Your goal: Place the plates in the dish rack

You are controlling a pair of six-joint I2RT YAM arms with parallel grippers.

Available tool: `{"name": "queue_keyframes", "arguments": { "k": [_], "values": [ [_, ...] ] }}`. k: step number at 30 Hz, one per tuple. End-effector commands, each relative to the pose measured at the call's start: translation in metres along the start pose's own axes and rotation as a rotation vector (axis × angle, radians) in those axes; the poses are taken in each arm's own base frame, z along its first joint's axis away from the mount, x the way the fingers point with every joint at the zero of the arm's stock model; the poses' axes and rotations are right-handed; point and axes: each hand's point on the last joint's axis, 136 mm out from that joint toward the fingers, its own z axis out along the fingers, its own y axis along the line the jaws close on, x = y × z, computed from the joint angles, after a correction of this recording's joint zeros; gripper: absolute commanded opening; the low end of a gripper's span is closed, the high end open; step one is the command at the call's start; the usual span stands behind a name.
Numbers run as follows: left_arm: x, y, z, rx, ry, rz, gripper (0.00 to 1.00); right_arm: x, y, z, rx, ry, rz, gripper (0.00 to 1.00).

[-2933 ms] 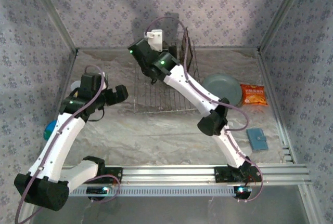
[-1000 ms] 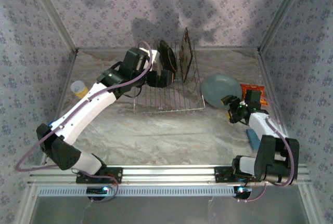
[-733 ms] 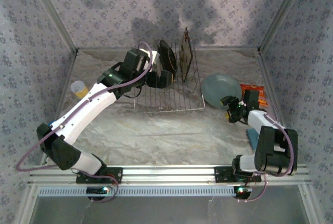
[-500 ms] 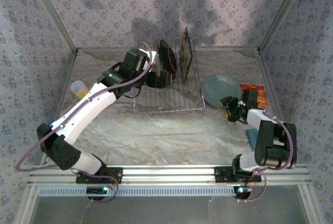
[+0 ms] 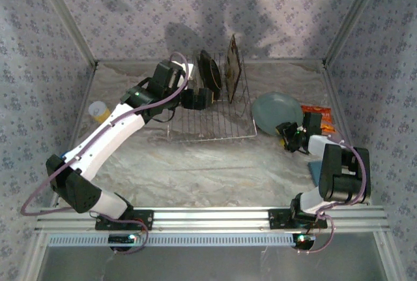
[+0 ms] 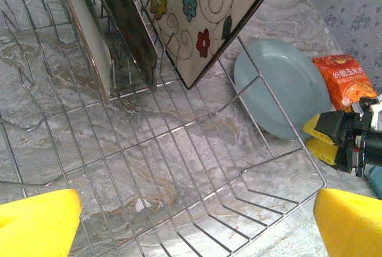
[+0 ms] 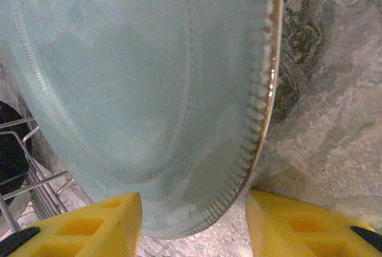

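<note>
Closing in is what the right pincer (image 6: 310, 137) does now. Its two yellow fingers stand closer together than a second ago, and the arm behind it has folded up tighter. The plain round pale grey-blue plate (image 7: 149, 78) lies right in front of this pincer on the marbled grey counter (image 5: 195, 170). The plate's near rim sits between the fingers. I cannot tell if they pinch the plate yet or only sit around it.

The left pincer (image 6: 191, 224) is barely moving now. It hangs over the silver wire dish rack (image 5: 208, 124) with its fingers spread wide, holding nothing. Ahead of it, three plates stand up in the rack: a round plate with a brown rim and cream middle (image 6: 80, 36), a dark round plate seen from the side (image 6: 122, 24), and a square cream plate with painted flowers (image 6: 200, 12).

So I think the blue plate is the last one to load. The squeeze looks like the start of picking it up. The rack waits just to the left of the right pincer.
</note>
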Motion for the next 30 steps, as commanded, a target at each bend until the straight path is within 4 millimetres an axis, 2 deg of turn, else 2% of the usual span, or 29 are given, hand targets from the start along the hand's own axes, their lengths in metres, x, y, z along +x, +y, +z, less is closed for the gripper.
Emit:
{"name": "queue_keyframes", "arguments": {
  "k": [1, 7, 16, 23, 27, 30],
  "values": [
    [0.002, 0.006, 0.001, -0.016, 0.008, 0.004, 0.99, -0.013, 0.011, 0.0, -0.02, -0.038, -0.023, 0.5],
    [0.003, 0.006, 0.002, -0.014, 0.011, 0.003, 0.99, -0.017, 0.01, 0.004, -0.018, -0.045, -0.018, 0.47],
    [0.002, 0.008, 0.0, -0.02, 0.01, 0.004, 0.99, -0.028, 0.023, 0.007, -0.047, -0.061, -0.029, 0.41],
    [0.003, 0.01, 0.001, -0.023, 0.013, 0.001, 0.99, -0.03, 0.024, 0.011, -0.047, -0.06, -0.029, 0.39],
    [0.003, 0.011, 0.001, -0.027, 0.014, 0.0, 0.99, -0.032, 0.025, 0.012, -0.049, -0.06, -0.028, 0.35],
    [0.004, 0.011, 0.001, -0.028, 0.016, 0.0, 0.99, -0.031, 0.026, 0.014, -0.055, -0.055, -0.026, 0.28]
  ]
}}
